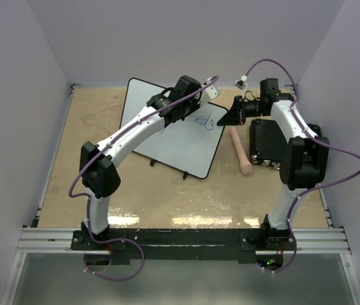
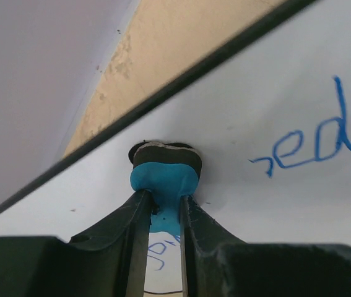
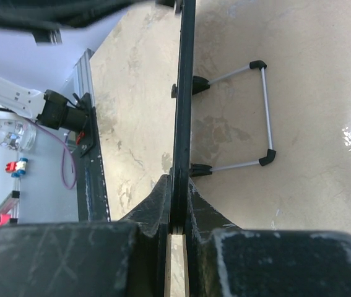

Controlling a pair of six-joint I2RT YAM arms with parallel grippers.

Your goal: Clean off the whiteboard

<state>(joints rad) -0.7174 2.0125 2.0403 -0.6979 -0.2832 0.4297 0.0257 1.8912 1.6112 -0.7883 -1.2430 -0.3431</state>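
The whiteboard [image 1: 180, 136] lies tilted on the table, white with a thin black rim and blue handwriting [image 1: 203, 121] near its right corner. My left gripper [image 1: 195, 95] is shut on a blue eraser [image 2: 163, 182] whose dark pad presses on the board [image 2: 268, 86] left of the writing [image 2: 314, 145]. My right gripper [image 1: 229, 117] is shut on the board's right edge, seen edge-on in the right wrist view [image 3: 182, 111], with the board's wire foot [image 3: 259, 111] beside it.
A wooden peg-like marker [image 1: 240, 151] lies on the table right of the board. A black rectangular box [image 1: 266, 141] sits under my right arm. Purple walls enclose the tan table [image 1: 167, 190]. A metal rail [image 1: 180, 238] runs along the near edge.
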